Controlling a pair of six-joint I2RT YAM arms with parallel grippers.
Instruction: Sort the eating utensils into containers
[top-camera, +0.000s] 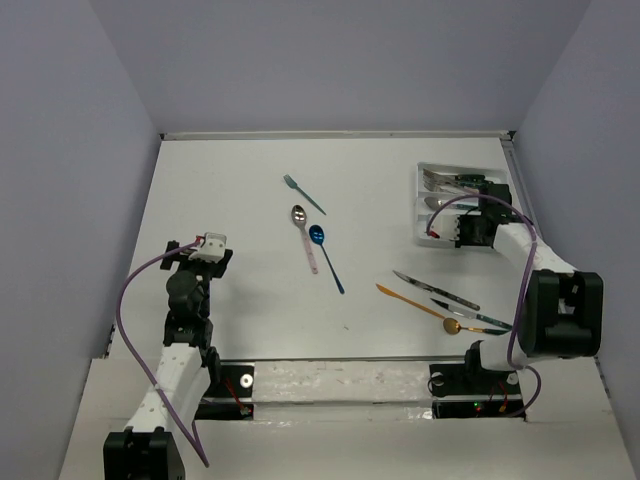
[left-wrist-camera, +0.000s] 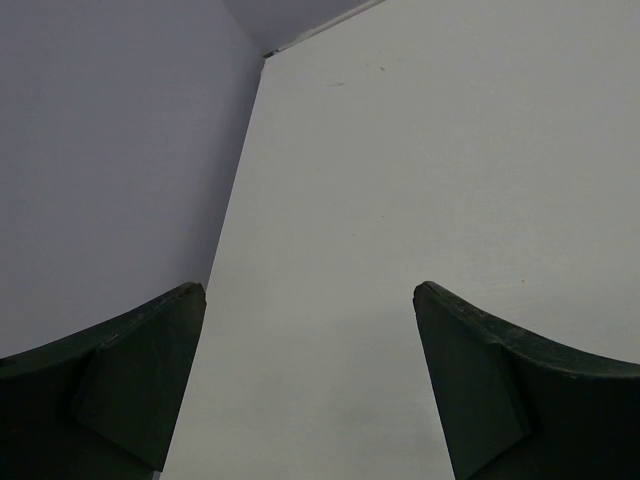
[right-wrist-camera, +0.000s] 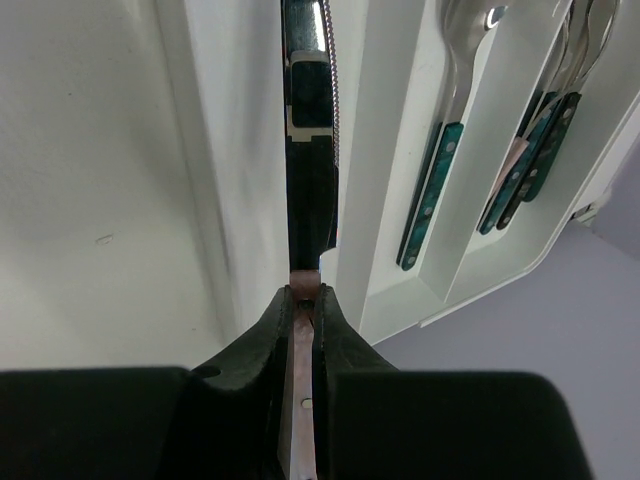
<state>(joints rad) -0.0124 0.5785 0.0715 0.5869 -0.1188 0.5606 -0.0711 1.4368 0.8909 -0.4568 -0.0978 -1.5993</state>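
Over at the far right corner of the surface (top-camera: 250, 330) sits the white tray (top-camera: 421, 172), and the right fingers (right-wrist-camera: 306, 298) are pressed tight on the pink handle of a knife (right-wrist-camera: 308, 150). They hold it flat side up, its serrated blade running down the tray's outermost compartment, the one next to the open surface. Whether the blade touches the tray floor I cannot tell. The next compartment over holds a teal-handled utensil (right-wrist-camera: 430, 190), and the one beyond it has several more teal handles (right-wrist-camera: 530, 160) bunched together. The left fingers (top-camera: 203, 252) hang near the left edge with nothing between them, spread wide over bare white. Loose pieces lie about the middle: a teal fork (top-camera: 303, 194) toward the far edge, a pink-handled spoon (top-camera: 304, 236) just beside a blue spoon (top-camera: 326, 256). Closer to the near right corner a small group lies close together: an orange-handled piece (top-camera: 405, 299), a dark knife (top-camera: 435, 290) and a gold spoon (top-camera: 453, 325), well apart from the tray.
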